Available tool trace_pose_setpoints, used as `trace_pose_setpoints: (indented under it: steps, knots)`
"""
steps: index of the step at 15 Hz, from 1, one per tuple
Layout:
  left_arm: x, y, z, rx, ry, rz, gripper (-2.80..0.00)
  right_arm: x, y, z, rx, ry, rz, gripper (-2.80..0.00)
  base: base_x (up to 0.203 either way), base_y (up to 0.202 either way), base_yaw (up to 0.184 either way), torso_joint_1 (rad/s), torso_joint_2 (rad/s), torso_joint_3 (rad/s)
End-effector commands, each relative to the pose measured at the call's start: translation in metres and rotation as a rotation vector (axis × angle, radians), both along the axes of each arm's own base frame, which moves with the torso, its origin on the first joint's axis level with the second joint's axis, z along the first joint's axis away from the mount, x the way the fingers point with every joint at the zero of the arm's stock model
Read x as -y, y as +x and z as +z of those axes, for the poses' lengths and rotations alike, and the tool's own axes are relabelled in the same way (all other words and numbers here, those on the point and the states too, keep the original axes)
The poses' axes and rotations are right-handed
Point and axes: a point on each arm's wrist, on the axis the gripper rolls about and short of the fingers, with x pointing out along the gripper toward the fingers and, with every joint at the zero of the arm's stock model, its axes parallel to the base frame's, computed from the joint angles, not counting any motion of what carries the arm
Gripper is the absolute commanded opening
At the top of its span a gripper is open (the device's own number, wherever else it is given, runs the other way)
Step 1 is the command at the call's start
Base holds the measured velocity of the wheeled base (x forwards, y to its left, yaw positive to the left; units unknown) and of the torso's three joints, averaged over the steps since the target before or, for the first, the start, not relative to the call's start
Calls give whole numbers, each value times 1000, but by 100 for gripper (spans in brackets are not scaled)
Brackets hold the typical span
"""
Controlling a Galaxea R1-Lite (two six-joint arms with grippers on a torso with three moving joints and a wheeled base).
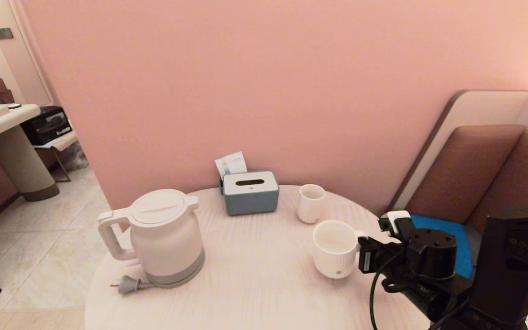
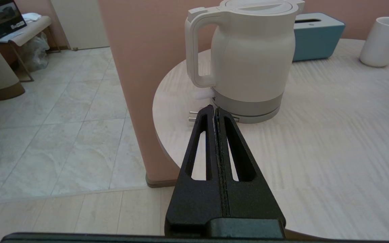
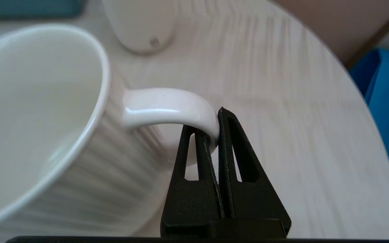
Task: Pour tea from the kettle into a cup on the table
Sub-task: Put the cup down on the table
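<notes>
The kettle (image 1: 165, 236) stands upright on the left part of the round table (image 1: 255, 284), lid on, its loop handle turned toward the table's left edge. A grey plug (image 1: 129, 285) lies on the tabletop just beside the kettle's grey bottom band.

The cup (image 1: 336, 247) is held upright just over the right side of the table, well apart from the kettle, its handle pointing toward the robot's right. The right gripper (image 3: 214, 130) has its two black fingers (image 3: 230, 141) pinched on the outer curve of that handle — the right wrist view shows the white loop clamped between the tips. In the head view the right arm reaches in from the lower right, its end against the cup's handle side. The inside of the cup looks pale; whether it holds any tea cannot be told.

The left gripper (image 2: 214, 113) hangs near the table's left edge, tips pointing toward the kettle's base and the plug, touching neither — its fingers are pressed together on nothing.

Behind the cup stands a smaller handleless white cup (image 1: 311, 203), and to its left, against the pink wall, a grey-and-white tissue box (image 1: 250, 192).
</notes>
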Motion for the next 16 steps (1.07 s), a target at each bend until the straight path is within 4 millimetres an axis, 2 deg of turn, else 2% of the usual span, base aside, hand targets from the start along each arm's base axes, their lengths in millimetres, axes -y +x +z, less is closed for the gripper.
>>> trace_pose_setpoints:
  steps: [1, 16]
  knots:
    - [0, 0, 0, -1, 0, 1, -280, 0, -1, -17, -47, -16, 0, -280, 0, 0, 0, 0, 0, 0]
    - [0, 0, 0, -1, 0, 0, -280, -1, -3, -16, -45, -12, 4, -280, 0, 0, 0, 0, 0, 0]
